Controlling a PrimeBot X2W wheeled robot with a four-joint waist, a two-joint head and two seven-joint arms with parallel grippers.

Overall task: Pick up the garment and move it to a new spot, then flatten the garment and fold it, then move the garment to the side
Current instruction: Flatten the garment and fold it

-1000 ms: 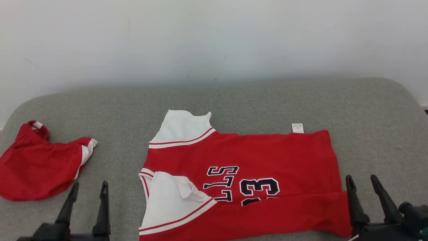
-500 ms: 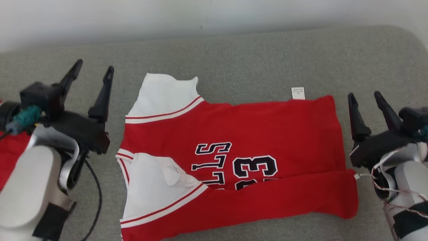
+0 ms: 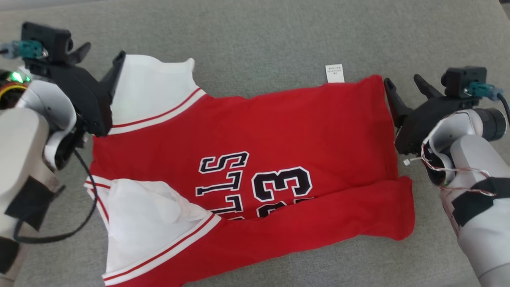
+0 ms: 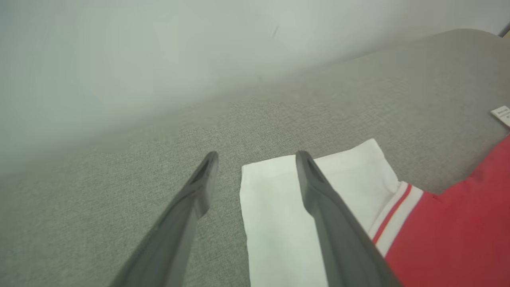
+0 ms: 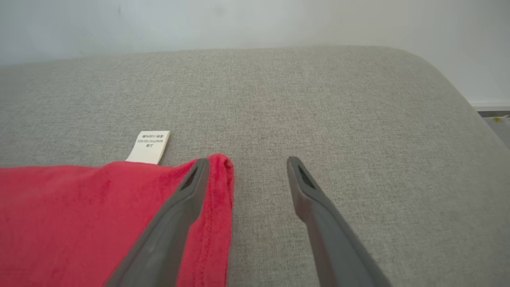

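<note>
- garment (image 3: pixel 279 135): red jersey with white sleeves, is lying flat on the grey cushion (image 3: pixel 279 32), its near long edge folded over the lettering.
- left gripper (image 3: pixel 102 51): fingers are standing spread, straddling the outer edge of the far sleeve (image 3: pixel 151 87), pinching nothing.
- right gripper (image 3: pixel 401 79): fingers are standing spread at the far hem corner, one over red cloth, pinching nothing.
- label (image 3: pixel 334 73): white, is sticking out past the far edge.

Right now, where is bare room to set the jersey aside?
Free: grey fabric cushion beyond the far edge of the red basketball jersey, past its white label. Crowded: both jersey ends, at the open left gripper and right gripper.
</note>
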